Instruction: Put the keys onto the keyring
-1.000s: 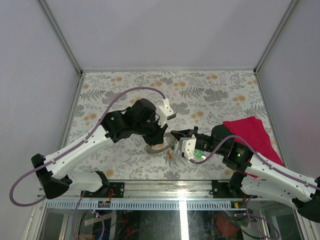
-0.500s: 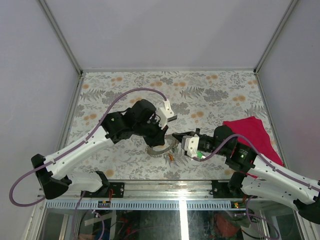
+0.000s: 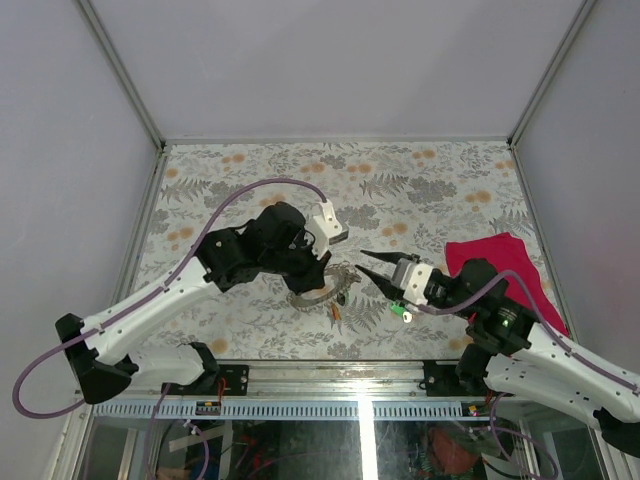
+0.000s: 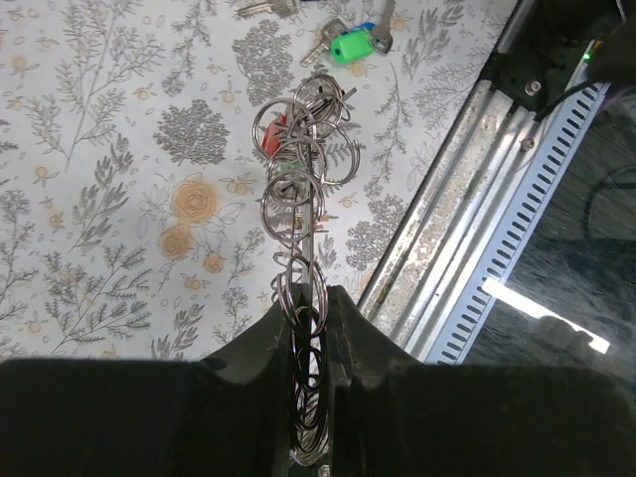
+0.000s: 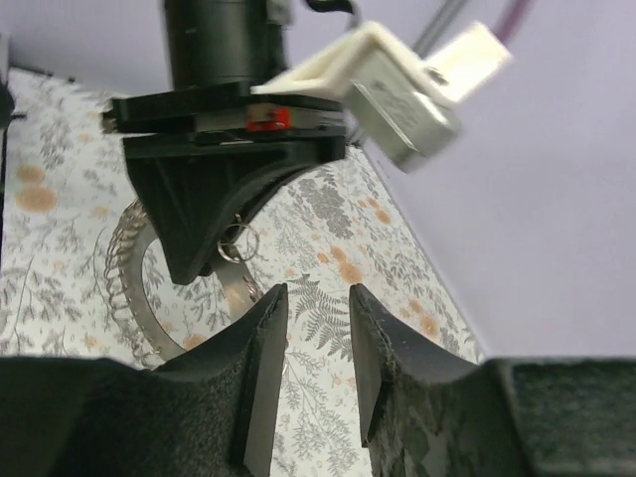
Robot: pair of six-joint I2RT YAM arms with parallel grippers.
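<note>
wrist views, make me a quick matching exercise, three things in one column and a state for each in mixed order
Things:
1. left hand
2. right hand
3. green key

States:
a. open, holding nothing
b. lying free on the table
c. shut on the keyring

Pairs: 1-c, 2-a, 3-b

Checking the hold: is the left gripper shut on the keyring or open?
Shut: the left gripper clamps the keyring by its chain, between its fingers.
</note>
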